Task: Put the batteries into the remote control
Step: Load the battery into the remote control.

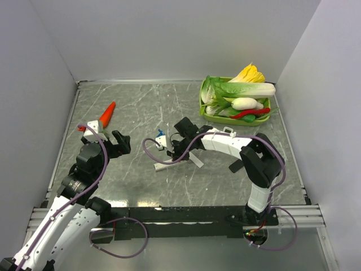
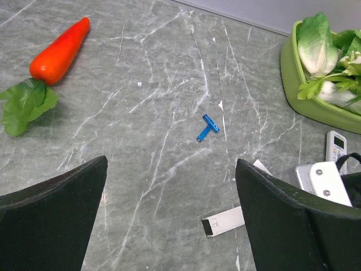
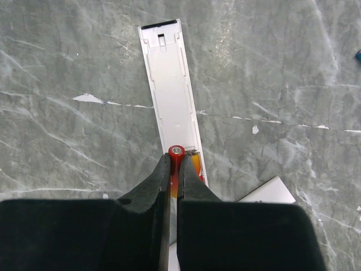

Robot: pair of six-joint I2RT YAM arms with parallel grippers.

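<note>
The slim white remote point(image 3: 169, 84) lies on the table with its back open, its far end also in the left wrist view point(image 2: 223, 220) and the top view point(image 1: 162, 166). My right gripper point(image 3: 176, 161) is shut on a red battery point(image 3: 176, 151), held end-on over the remote's compartment. A second red-orange battery point(image 3: 195, 165) lies in the compartment beside it. A flat white piece point(image 3: 268, 192), perhaps the back cover, lies just right of the remote. My left gripper point(image 2: 172, 164) is open and empty, hovering left of the remote point(image 1: 121, 141).
A small blue T-shaped piece point(image 2: 208, 127) lies beyond the remote. A toy carrot point(image 1: 107, 114) lies at the far left. A green tray point(image 1: 202, 101) of toy vegetables stands at the back right. A white buttoned remote point(image 2: 337, 145) and a black remote point(image 1: 236, 165) lie near my right arm.
</note>
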